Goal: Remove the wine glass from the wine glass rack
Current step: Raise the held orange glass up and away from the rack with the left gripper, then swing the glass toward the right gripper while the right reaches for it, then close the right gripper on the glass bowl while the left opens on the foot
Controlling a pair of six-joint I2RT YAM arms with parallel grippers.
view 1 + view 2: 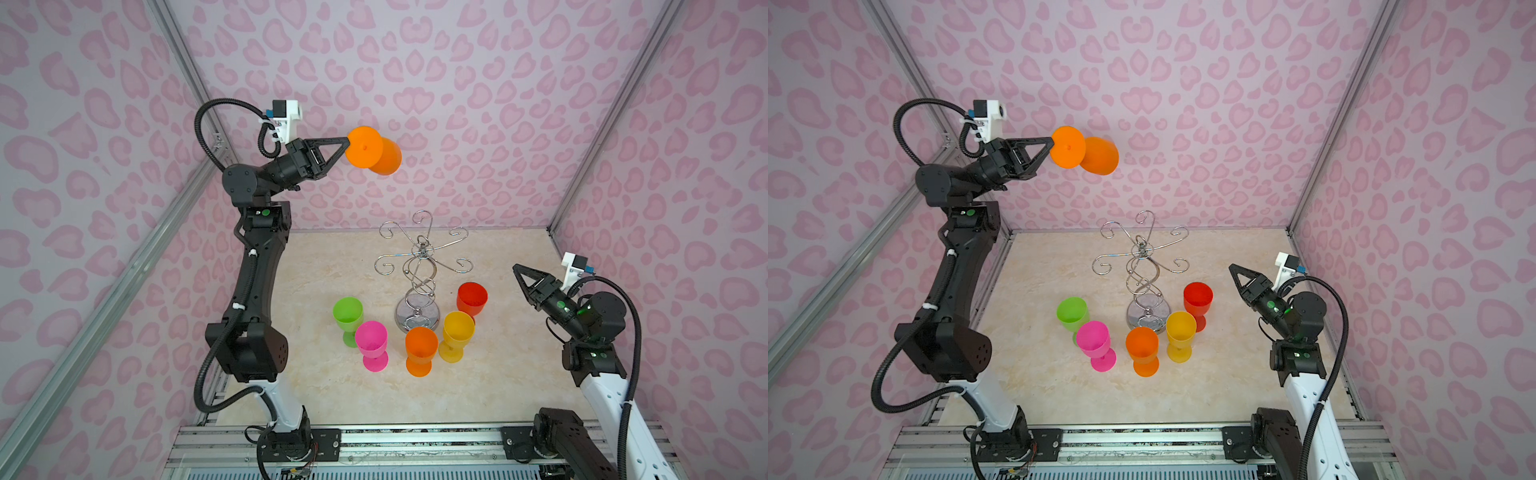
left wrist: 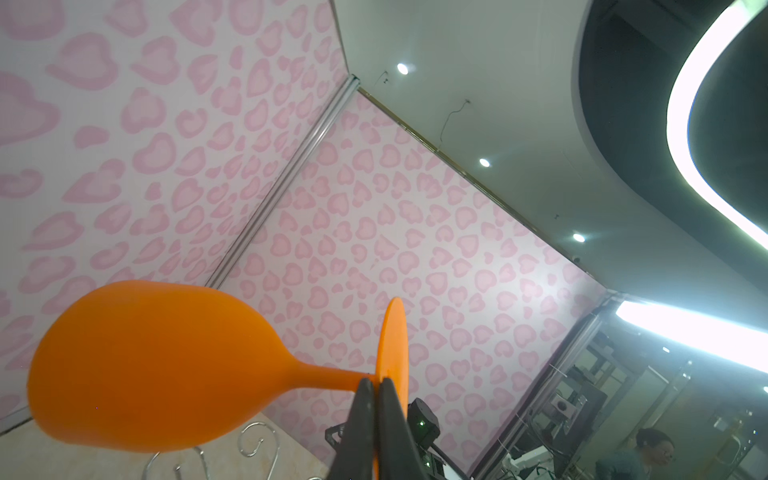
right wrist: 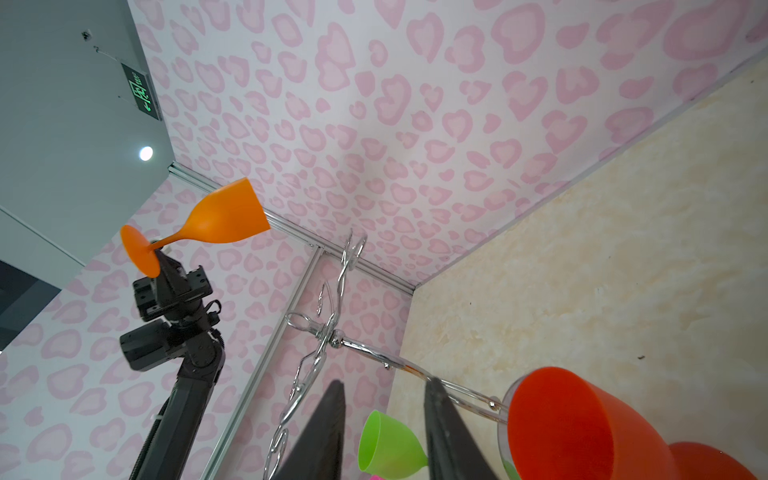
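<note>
In both top views the wine glass (image 1: 374,151), sideways high at far left above the wine glass rack (image 1: 422,266), hides its stem behind its foot; the left wrist view shows the left gripper (image 2: 377,381) clamped on the foot's rim. The right wrist view shows the right gripper (image 3: 385,382) part open, empty

Pink heart-patterned walls (image 1: 415,62) enclose a beige marbled tabletop (image 1: 332,399).
</note>
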